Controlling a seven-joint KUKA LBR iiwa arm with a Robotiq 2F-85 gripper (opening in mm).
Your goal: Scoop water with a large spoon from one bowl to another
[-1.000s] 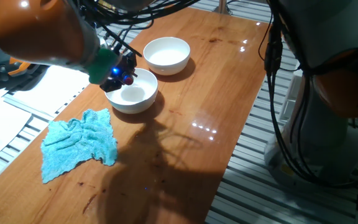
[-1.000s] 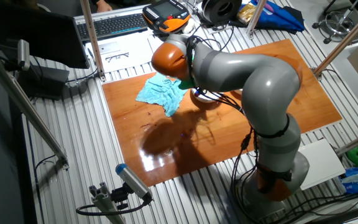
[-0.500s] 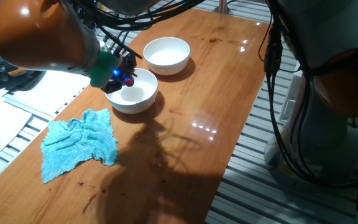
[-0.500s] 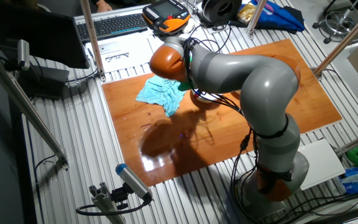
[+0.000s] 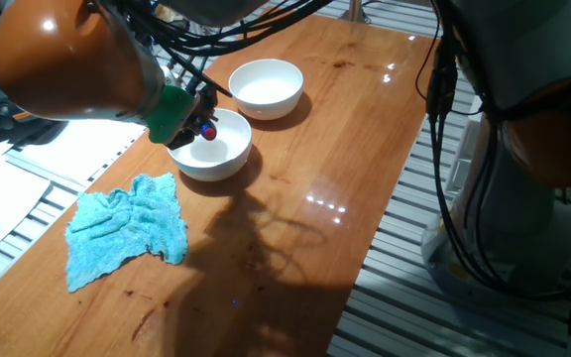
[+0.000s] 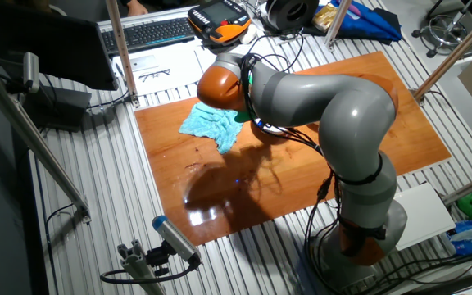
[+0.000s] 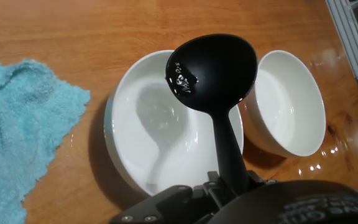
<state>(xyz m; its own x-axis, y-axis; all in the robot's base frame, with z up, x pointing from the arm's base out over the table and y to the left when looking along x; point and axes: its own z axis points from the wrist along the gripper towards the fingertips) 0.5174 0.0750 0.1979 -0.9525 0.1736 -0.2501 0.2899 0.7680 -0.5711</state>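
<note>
Item, nearest: the two-finger gripper (image 7: 229,186), fingers clenched on the handle of the black plastic ladle (image 7: 213,68). The handle's long axis ran straight ahead of the fingers; its deep round cup hung tipped to the left, holding a glint of clear water (image 7: 182,81).

Beneath the cup: a white round bowl (image 7: 135,106), the cup's shadow on its floor.

Just beside, to the cup's right, rims nearly touching: a second white bowl (image 7: 297,106), judged the next stop.

Left of the fingers: a crumpled light-blue cloth (image 7: 17,118) on the wooden table (image 7: 73,31).
</note>
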